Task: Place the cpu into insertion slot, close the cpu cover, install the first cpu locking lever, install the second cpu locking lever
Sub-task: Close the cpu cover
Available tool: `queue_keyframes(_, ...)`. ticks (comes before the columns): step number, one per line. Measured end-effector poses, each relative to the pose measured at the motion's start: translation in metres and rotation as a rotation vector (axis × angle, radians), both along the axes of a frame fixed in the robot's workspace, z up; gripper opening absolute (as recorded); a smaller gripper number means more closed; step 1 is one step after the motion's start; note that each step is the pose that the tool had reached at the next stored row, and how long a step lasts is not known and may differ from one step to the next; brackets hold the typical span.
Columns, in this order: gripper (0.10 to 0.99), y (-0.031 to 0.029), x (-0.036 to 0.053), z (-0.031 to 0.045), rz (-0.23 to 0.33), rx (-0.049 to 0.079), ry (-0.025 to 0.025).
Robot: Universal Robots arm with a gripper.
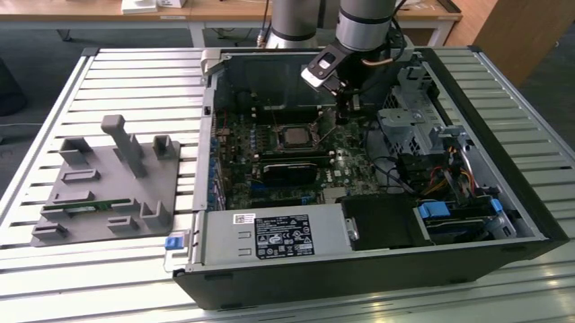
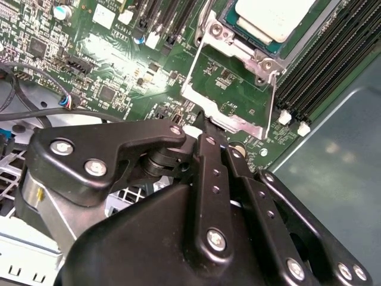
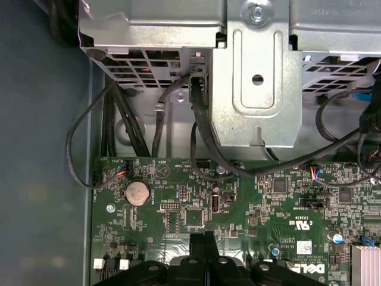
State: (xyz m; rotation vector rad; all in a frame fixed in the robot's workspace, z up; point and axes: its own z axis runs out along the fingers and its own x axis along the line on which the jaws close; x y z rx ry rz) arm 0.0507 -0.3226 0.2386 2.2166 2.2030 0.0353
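The cpu [image 2: 274, 15], its top dull silver, lies seated in the insertion slot [image 2: 271, 59] on the green board; in the exterior view the cpu [image 1: 295, 136] sits mid-board inside the open computer case. The cpu cover [image 2: 191, 89], a thin silvery frame with a large cut-out, stands swung open off the slot's edge. My gripper [image 2: 202, 122] is shut, its black fingertips together right at the cover's free edge; I cannot tell if they touch it. In the exterior view the gripper [image 1: 345, 101] hangs just behind and to the right of the slot. The first wrist view has the fingertips [image 3: 202, 239] over green board.
Long black memory slots [image 2: 321, 65] run beside the slot. A metal drive cage [image 3: 256, 89] with black cables [image 3: 196, 131] stands close to the gripper. The power supply [image 1: 269, 235] fills the case's front. A grey fixture [image 1: 108, 182] sits on the slatted table at the exterior view's left.
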Motion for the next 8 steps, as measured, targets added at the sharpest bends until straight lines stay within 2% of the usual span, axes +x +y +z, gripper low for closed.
queue_keyframes(8,0.106,0.0000,-0.0064,0.0000,0.000,0.000,0.0000)
